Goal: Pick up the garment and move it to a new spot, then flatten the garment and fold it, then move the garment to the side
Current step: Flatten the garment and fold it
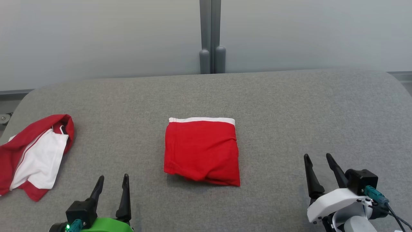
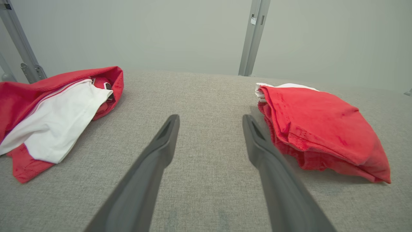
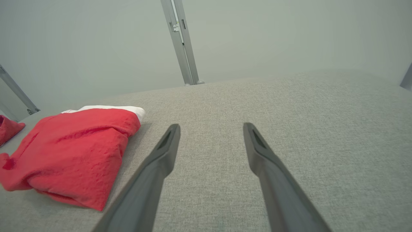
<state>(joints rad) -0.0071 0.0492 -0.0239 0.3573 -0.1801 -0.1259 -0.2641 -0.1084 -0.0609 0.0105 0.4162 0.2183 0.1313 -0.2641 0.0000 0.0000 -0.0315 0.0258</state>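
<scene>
1. A red garment [image 1: 202, 151] with a white waistband lies folded into a compact square near the middle of a grey fabric-covered table [image 1: 289, 103]. Its white band faces the far edge.
2. A second garment [image 1: 35, 154], red and white, lies loosely crumpled at the table's left edge, well apart from the folded one.
3. The left gripper [image 1: 113, 176] hangs low at the near left with its two dark fingers spread apart and nothing between them. It is near the folded garment but not touching it.
4. The right gripper [image 1: 317, 155] sits at the near right, its fingers also spread and empty, over bare table.
5. Judged from this, the flattening and folding look finished. The folded garment has not yet been moved to the side, so that step appears to remain.
</scene>
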